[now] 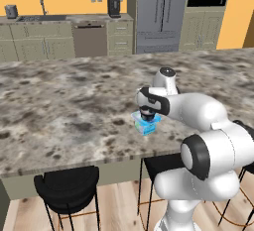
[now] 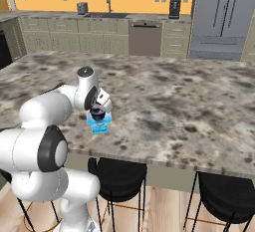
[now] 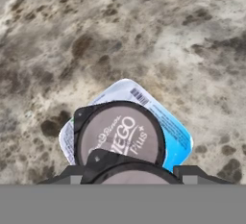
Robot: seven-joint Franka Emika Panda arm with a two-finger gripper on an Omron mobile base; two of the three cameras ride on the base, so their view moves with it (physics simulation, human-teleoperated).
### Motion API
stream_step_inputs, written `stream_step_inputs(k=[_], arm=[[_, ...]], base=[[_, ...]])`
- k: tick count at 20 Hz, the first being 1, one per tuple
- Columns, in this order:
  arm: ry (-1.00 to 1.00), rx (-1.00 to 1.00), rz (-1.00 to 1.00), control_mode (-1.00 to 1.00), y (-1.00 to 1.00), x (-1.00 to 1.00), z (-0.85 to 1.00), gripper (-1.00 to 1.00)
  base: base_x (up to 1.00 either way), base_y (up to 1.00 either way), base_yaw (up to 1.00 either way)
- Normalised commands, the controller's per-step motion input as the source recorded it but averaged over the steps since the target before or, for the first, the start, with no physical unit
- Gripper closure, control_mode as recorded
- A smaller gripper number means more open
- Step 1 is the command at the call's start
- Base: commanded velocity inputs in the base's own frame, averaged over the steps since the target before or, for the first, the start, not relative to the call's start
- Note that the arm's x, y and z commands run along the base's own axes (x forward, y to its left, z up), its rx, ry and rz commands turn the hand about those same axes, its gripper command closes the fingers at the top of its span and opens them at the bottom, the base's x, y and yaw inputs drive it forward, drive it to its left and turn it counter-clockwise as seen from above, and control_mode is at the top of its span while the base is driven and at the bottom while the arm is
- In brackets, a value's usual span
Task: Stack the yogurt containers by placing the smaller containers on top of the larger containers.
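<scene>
Item: dark cup (image 3: 120,134) sitting on the blue yogurt box (image 3: 175,131), directly beneath your gripper (image 3: 130,169), a second cup's rim (image 3: 132,175) between the fingertips, though you cannot tell whether they clamp it; the stack lies straight below, no sideways offset.

Both base views flank the counter (image 1: 74,101); hand view looks closely down.

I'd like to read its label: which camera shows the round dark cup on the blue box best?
The hand view: the round dark cup lies close up on the light-blue yogurt box, its lid lettering partly legible. In both base views it is a small dark shape under the hand.
</scene>
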Motion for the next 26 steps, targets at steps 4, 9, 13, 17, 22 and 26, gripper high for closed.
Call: stream_step_inputs(k=[4,9,13,17,22,26], arm=[[0.0,0.0,0.0,-1.0,0.0,0.06,-0.06,1.0],[0.0,0.0,0.0,-1.0,0.0,0.1,-0.06,1.0],[0.0,0.0,0.0,-1.0,0.0,0.11,-0.04,1.0],[0.0,0.0,0.0,-1.0,0.0,0.1,-0.04,1.0],[0.0,0.0,0.0,-1.0,0.0,0.09,-0.05,1.0],[0.0,0.0,0.0,-1.0,0.0,0.09,-0.04,1.0]], base=[[0.0,0.0,0.0],[0.0,0.0,0.0],[0.0,0.0,0.0],[0.0,0.0,0.0],[0.0,0.0,0.0],[0.0,0.0,0.0]])
